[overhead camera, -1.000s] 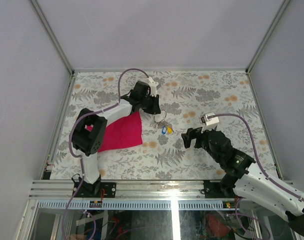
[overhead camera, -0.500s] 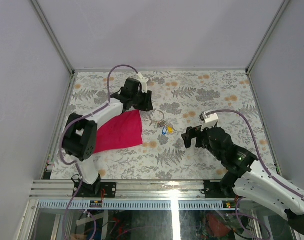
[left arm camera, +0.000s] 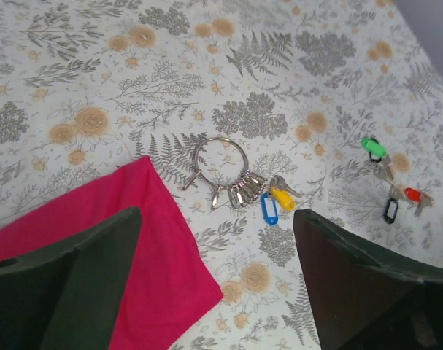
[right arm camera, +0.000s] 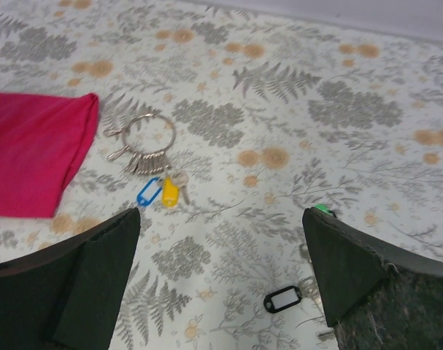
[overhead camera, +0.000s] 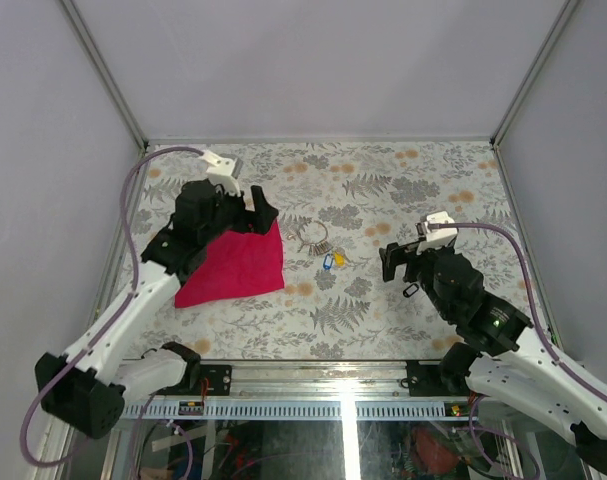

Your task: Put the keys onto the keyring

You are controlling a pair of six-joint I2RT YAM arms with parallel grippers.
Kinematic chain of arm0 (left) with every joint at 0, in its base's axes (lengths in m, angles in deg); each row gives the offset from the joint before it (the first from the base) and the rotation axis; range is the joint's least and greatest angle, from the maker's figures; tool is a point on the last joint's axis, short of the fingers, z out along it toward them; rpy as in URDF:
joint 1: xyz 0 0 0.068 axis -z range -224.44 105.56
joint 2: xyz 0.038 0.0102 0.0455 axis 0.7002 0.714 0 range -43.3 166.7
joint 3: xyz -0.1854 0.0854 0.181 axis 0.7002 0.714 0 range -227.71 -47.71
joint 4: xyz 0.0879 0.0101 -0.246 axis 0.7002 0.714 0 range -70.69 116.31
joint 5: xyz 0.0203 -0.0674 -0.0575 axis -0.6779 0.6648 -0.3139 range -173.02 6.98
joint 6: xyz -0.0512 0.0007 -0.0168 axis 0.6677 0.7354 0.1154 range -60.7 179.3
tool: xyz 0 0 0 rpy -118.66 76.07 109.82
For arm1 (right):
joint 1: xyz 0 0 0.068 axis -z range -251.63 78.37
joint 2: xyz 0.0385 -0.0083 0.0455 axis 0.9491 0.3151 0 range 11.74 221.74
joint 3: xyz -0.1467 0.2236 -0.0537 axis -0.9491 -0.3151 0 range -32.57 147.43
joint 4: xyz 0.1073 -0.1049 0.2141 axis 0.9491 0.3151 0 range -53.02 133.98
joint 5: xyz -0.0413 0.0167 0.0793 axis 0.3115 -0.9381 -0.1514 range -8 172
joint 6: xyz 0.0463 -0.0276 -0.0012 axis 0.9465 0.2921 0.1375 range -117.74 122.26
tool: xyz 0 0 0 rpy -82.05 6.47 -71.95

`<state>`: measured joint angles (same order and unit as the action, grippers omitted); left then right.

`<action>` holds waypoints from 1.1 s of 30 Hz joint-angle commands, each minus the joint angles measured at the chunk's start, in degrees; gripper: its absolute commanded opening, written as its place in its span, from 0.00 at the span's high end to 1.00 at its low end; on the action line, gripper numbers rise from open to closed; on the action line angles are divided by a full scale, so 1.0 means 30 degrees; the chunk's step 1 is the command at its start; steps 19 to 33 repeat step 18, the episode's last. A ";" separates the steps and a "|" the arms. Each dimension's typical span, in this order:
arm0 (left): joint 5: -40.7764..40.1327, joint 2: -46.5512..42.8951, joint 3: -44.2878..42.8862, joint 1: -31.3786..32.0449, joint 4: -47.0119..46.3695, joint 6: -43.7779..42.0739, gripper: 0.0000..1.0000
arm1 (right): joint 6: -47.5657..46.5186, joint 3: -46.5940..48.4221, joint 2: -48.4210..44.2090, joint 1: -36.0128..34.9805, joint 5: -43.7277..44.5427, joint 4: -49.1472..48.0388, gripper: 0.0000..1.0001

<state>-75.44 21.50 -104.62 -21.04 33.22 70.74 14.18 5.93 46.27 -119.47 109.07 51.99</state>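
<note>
The keyring [left arm camera: 221,156] is a silver loop with several metal clips, lying flat on the floral table just right of the magenta cloth's corner; it also shows in the overhead view [overhead camera: 311,238] and the right wrist view [right arm camera: 149,132]. Blue-tagged [left arm camera: 269,209] and yellow-tagged [left arm camera: 282,198] keys lie against it. Green [left arm camera: 372,148], black [left arm camera: 391,211] and red [left arm camera: 413,194] tagged keys lie apart further right. My left gripper [overhead camera: 253,219] hangs open and empty over the cloth's corner, left of the ring. My right gripper [overhead camera: 398,262] is open and empty above the loose keys.
A magenta cloth [overhead camera: 233,265] lies flat at centre-left, partly under the left arm. A black tag [overhead camera: 410,291] lies just below the right gripper. Grey walls and metal rails enclose the floral table [overhead camera: 383,190].
My left gripper has opened and pulled back to the left, away from the keyring, which stays on the table. The right gripper shifted slightly to the right.
</note>
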 commanded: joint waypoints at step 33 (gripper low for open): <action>-0.4655 -0.3458 0.2696 -0.0153 0.0386 0.0575 0.00 | -0.2613 0.0645 0.1160 -0.0014 0.3137 -0.3366 0.01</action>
